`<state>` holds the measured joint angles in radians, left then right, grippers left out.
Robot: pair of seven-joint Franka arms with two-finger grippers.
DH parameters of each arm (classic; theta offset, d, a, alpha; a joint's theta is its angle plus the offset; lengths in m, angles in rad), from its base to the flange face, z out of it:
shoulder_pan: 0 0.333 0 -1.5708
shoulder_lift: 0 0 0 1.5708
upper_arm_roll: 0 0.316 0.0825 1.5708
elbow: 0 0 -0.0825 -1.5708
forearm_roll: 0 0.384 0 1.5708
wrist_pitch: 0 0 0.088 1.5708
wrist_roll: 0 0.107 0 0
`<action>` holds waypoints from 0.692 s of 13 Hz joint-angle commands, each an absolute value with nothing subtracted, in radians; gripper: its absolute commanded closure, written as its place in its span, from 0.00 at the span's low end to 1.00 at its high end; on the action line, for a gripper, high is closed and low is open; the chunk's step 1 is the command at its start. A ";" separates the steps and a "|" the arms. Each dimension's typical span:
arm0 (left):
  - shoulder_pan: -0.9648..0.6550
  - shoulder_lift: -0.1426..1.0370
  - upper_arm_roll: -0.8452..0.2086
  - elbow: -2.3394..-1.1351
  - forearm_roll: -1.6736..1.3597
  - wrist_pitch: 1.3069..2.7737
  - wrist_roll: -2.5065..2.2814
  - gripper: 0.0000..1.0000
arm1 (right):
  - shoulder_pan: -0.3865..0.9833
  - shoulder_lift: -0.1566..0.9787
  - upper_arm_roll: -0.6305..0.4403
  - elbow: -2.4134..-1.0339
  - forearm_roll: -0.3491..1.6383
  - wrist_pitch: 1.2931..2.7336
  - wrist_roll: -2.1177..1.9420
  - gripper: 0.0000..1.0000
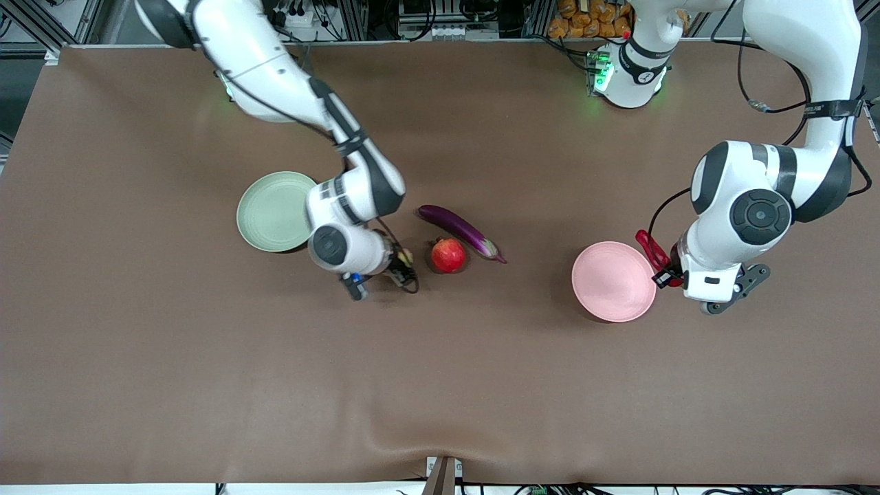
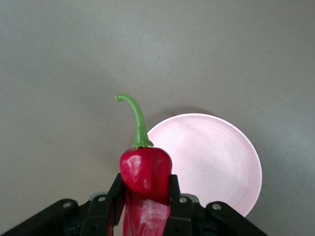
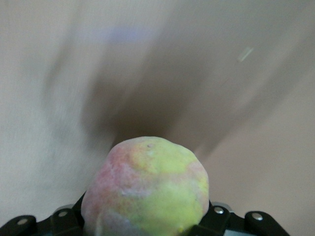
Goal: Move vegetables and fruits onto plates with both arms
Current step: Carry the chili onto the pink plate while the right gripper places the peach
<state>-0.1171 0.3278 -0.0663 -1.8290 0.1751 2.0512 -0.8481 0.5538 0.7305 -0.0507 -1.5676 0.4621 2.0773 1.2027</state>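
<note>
The black fingers (image 2: 173, 196) of the left gripper (image 2: 145, 199) are clamped on the lower body of a shiny red chili pepper (image 2: 145, 174) with a thin curved green stem, the stem pointing away from the wrist. In the left wrist view a round shallow pale pink plate (image 2: 216, 162) lies below, partly under the pepper, on the brown table cover (image 2: 74, 73). In the front view the left gripper (image 1: 670, 269) hangs at the edge of that pink plate (image 1: 612, 282) on the side toward the left arm's end of the table, and a bit of the red pepper (image 1: 650, 247) shows beside the white wrist.

The right gripper (image 3: 147, 216) is closed on a small round yellow-pink peach (image 3: 145, 189), which fills the lower part of the right wrist view, with its shadow on the table cover below. In the front view the right gripper (image 1: 399, 265) is low over the table between a round shallow pale green plate (image 1: 271, 213) and a round red pomegranate (image 1: 448, 255); only a sliver of the peach (image 1: 405, 257) shows there.

The pomegranate sits on the table, touching or just beside a long slender glossy purple eggplant (image 1: 459, 230), which lies slantwise, mostly farther from the front camera than the pomegranate. Both plates are bare, and the green plate is partly hidden by the right arm's wrist
</note>
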 commanded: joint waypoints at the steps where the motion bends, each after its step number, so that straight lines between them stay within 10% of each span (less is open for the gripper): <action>1: -0.115 0.324 -0.072 -1.842 0.202 2.062 -0.809 1.00 | 0.421 0.654 -0.058 -1.532 0.395 1.796 1.026 1.00; 6: -0.132 0.374 -0.075 -1.842 0.204 2.086 -0.807 1.00 | 0.319 0.436 -0.090 -1.782 0.130 1.623 0.723 1.00; 9: -0.137 0.409 -0.074 -1.841 0.209 2.098 -0.807 1.00 | 0.293 0.338 -0.089 -2.083 0.130 1.865 0.646 1.00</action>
